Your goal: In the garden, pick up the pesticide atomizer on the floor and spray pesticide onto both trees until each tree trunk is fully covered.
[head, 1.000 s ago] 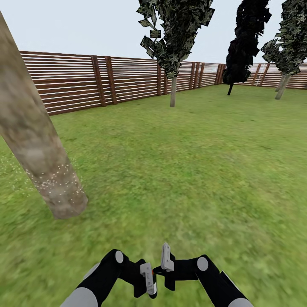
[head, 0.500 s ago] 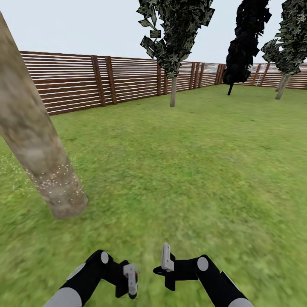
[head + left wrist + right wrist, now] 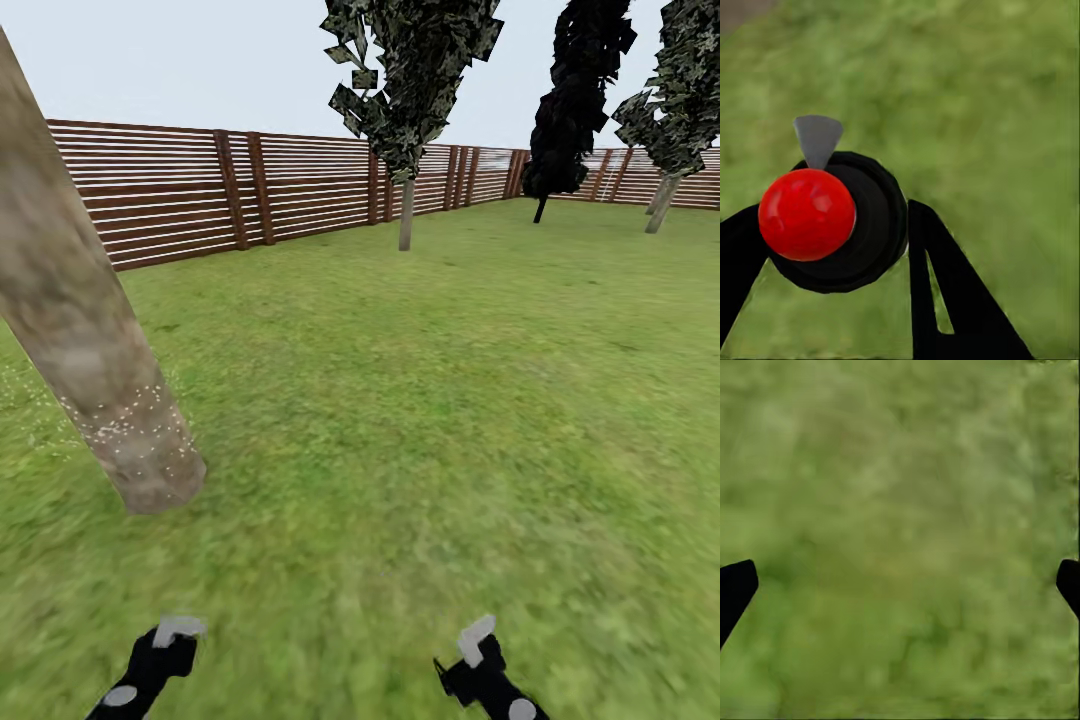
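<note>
One thick, mottled grey-brown tree trunk (image 3: 70, 300) leans at the left of the head view, with white specks on its lower part (image 3: 135, 425). The pesticide atomizer (image 3: 832, 217), a black round body with a red ball and a grey nozzle, sits between the black fingers (image 3: 945, 292) of my left gripper (image 3: 832, 214), which is shut on it above the grass. In the head view the left gripper (image 3: 165, 640) shows at the bottom edge, well short of the trunk's base. My right gripper (image 3: 480, 650) is low too; its fingers (image 3: 735, 589) stand wide apart over the lawn.
Green lawn (image 3: 430, 400) stretches ahead to a brown slat fence (image 3: 200, 190). A slim-trunked dark tree (image 3: 405, 215) stands by the fence, and two more dark trees (image 3: 560, 150) stand at the far right.
Both arms have dropped and drawn back toward the bottom edge and spread apart, the left going left with the atomizer. Trunk and camera have not moved.
</note>
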